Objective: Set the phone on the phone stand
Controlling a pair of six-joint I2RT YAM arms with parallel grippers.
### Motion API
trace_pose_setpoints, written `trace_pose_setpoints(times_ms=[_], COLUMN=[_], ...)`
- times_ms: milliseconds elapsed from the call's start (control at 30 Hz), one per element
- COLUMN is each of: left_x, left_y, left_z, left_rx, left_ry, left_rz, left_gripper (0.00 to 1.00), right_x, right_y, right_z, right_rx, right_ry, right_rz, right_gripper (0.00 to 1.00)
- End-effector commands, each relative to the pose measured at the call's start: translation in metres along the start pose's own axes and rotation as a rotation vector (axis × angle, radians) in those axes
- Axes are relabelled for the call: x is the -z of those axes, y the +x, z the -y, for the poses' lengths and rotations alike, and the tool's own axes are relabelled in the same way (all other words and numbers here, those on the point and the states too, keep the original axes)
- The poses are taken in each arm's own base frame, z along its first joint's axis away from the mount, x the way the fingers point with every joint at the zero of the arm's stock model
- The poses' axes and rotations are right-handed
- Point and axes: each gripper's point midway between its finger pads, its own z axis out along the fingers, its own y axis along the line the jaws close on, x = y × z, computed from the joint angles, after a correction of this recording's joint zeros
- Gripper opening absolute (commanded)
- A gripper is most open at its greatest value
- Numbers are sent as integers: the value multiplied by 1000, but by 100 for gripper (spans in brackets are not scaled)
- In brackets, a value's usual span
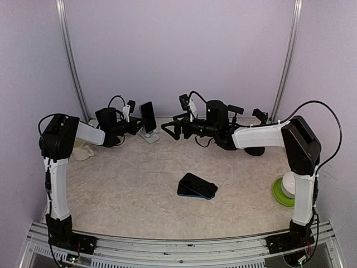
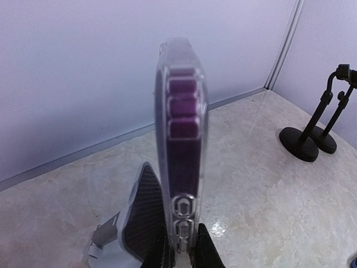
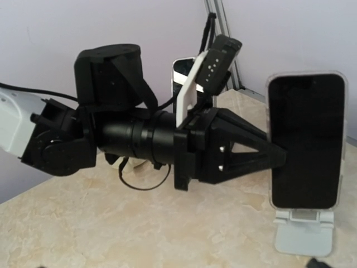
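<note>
Lilac walls, beige marbled surface. L hand pinches the phone at one long edge; the phone stands upright in a clear case, screen dark, lower edge at the lip of the white phone stand, near the back wall. R hand is spread wide and empty, just right of the phone, not touching. A dark flat object lies mid-surface.

I am working in a robot lab test cell, not a lived-in room. Plain lilac panels close in a marble-patterned tabletop on three sides, with metal corner posts between them. My left arm and right arm are bolted to an aluminium rail. Small black stands sit at the back.
</note>
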Motion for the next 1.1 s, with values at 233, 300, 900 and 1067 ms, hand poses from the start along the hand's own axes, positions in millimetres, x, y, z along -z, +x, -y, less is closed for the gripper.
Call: trace_pose_setpoints(times_ms=[233,300,900,1067], left_x=[0,-2,0,-1], left_y=[-16,-15,-2,-2], left_z=[-11,-10,-13,-16], left_rx=[-43,-28,15,24], left_ry=[26,31,7,-1], left_rz=[52,39,6,2], left_gripper=[0,0,21,27], right_x=[-1,-2,-3,-2], right_y=[-15,-15,-25,-26], right_z=[-12,-12,-17,-17], right_rx=[-4,-5,4,3], right_ry=[-35,-37,-45,-45], right_rz=[36,37,48,50], right_gripper=[100,100,100,100])
